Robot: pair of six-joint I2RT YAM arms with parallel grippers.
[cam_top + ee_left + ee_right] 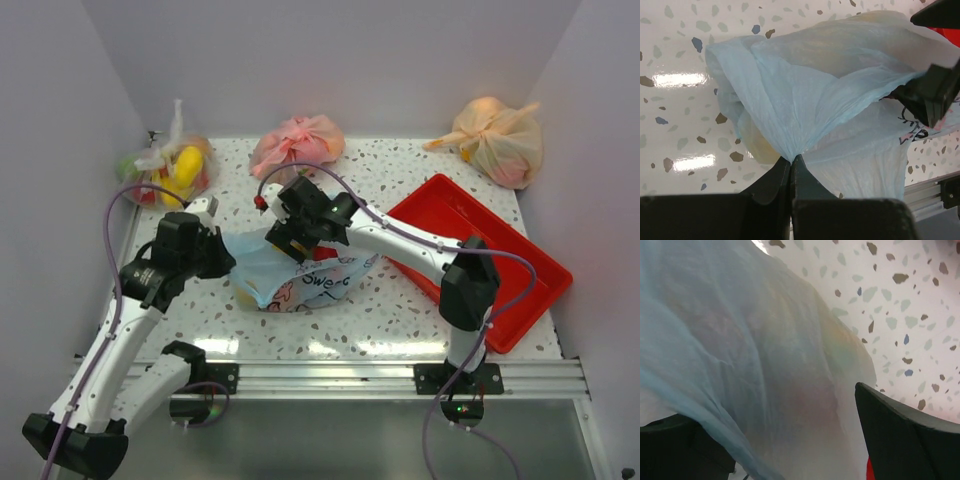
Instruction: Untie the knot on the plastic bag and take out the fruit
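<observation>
Bag: the plastic bag (300,280) lies in the middle of the desk (400,315) between the two arms, its blue film lifted and pulled taut.
Left arm (150,285): the jaws are pressed together, pinching a gathered tuft of film at the bag's left side.
Right arm (400,238): the jaws are spread wide over the bag's top. Film drapes between them, and I see nothing clamped.
Knot: it is hidden in every view, so I cannot tell whether it is tied or loose.
Fruit (757,147): dim yellowish and reddish shapes show through the plastic, a bright red fruit and some yellow show uncovered in the bag's opening, and none lies outside the bag.
Red tray (500,250): it sits just right of the bag.
Other bags: the pink bag (297,145), orange bag (497,140) and clear bag (172,168) sit along the far edge, well apart.
Progress: early, I judge. The opening is being worked, and taking out all the fruit is left.
</observation>
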